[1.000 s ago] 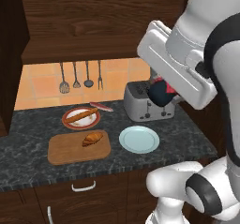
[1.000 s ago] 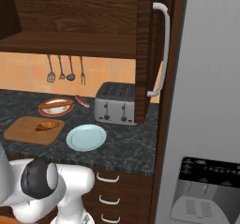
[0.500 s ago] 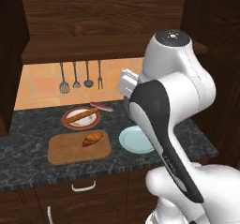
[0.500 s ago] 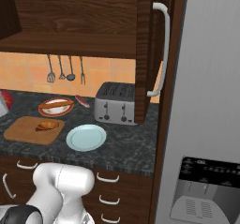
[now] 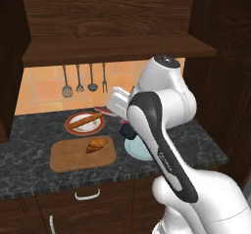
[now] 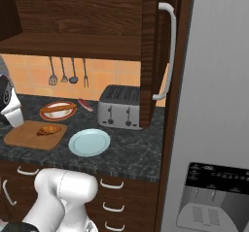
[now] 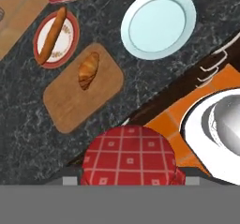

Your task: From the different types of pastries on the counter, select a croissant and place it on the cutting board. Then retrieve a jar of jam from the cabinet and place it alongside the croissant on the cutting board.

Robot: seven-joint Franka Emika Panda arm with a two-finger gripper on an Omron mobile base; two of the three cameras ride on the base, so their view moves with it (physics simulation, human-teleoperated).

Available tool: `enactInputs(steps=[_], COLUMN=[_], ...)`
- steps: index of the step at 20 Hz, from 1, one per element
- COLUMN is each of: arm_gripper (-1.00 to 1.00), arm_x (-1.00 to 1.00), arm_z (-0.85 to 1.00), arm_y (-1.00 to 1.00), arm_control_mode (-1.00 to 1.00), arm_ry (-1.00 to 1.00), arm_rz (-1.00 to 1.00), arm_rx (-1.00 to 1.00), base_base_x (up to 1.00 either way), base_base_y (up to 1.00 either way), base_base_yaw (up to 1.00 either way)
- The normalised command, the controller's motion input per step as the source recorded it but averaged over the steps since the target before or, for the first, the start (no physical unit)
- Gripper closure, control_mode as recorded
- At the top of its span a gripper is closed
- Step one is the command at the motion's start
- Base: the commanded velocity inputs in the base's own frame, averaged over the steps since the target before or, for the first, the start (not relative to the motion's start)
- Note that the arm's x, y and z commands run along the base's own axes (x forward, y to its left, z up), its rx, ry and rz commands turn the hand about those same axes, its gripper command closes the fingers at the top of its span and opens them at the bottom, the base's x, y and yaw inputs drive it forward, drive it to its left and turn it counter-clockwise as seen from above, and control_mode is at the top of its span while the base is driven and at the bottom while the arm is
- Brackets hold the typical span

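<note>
The jar of jam (image 7: 129,155), seen from above by its red checkered lid, sits between the fingers of my gripper (image 7: 129,178), which is shut on it. It hangs over the counter's (image 5: 29,150) front edge. The brown cutting board (image 7: 82,89) lies beyond it with the golden croissant (image 7: 88,70) on its far half. In the left base view the croissant (image 5: 98,144) rests on the board (image 5: 73,159), and the dark jar (image 5: 127,129) shows under my hand just right of the board. The cabinet shelf (image 5: 112,49) runs above.
A long baguette-like stick lies on a red-rimmed plate (image 5: 84,122) behind the board. An empty light blue plate (image 6: 89,142) is right of the board, a toaster (image 6: 119,107) behind it. The cabinet door (image 6: 160,51) stands open beside the fridge (image 6: 219,129). Utensils (image 5: 83,79) hang on the wall.
The arm has swung left from the cabinet side and lowered, carrying the jar to the counter's front edge, in front of the board. Nothing on the counter has moved.
</note>
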Motion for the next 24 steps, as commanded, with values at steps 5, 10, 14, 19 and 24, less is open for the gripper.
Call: enactInputs(steps=[5, 10, 14, 19, 24], arm_gripper=[1.0, 1.0, 1.0, 1.0, 1.0], arm_x=[0.38, 0.44, 0.15, -0.29, 0.25], arm_z=[-0.78, -0.42, -0.07, -0.13, -0.49], arm_y=[0.8, 0.48, 0.19, 0.15, 0.02], arm_control_mode=[-1.0, -1.0, -1.0, -1.0, -1.0], arm_ry=[-0.04, -0.17, -0.23, -0.33, -0.13], arm_rz=[0.27, 0.29, 0.19, 0.06, 0.02], arm_rx=[-0.04, -0.03, -0.06, -0.31, -0.1], base_base_x=[0.0, 0.0, 0.0, 0.0, 0.0], base_base_y=[0.0, 0.0, 0.0, 0.0, 0.0], base_base_yaw=[0.0, 0.0, 0.0, 0.0, 0.0])
